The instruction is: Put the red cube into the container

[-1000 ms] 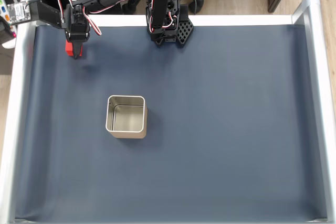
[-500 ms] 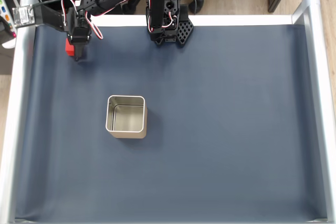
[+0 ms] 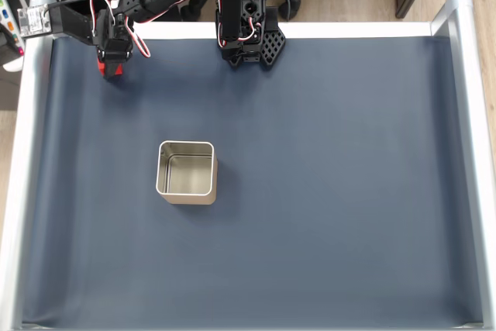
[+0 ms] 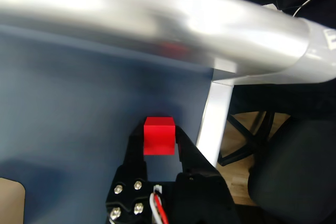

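Note:
In the wrist view the small red cube (image 4: 159,135) sits between the two black fingers of my gripper (image 4: 159,131), which is closing on it as it rests on the dark blue mat. The fixed view shows the gripper (image 3: 112,66) at the table's back-left corner, with a bit of the red cube (image 3: 115,69) peeking out below it. The container (image 3: 186,143), a square silver tin, stands open and empty on the mat, well in front of the gripper and slightly to its right.
Silver rails frame the mat: a thick one (image 4: 157,19) just beyond the cube, one along the left (image 3: 23,160) and one on the right (image 3: 465,114). The arm's base (image 3: 244,32) stands at the back edge. Blue mat (image 3: 333,191) spreads right of the tin.
The gripper has come down and moved slightly toward the back-left corner, around the cube. The cube now shows under the gripper instead of at its left side. The tin has not moved.

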Action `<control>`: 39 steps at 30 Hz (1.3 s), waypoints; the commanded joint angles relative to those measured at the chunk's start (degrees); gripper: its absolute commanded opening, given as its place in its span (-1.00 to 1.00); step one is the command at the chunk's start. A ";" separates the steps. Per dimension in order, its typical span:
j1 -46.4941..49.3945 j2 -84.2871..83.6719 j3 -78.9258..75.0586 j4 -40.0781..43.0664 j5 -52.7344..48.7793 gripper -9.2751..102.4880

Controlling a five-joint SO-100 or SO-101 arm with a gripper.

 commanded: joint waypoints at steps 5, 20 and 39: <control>-0.97 2.46 -0.35 -0.62 1.23 -0.83; -21.53 21.45 -12.39 24.79 6.15 -0.83; -56.16 28.04 -19.16 38.58 5.36 -0.83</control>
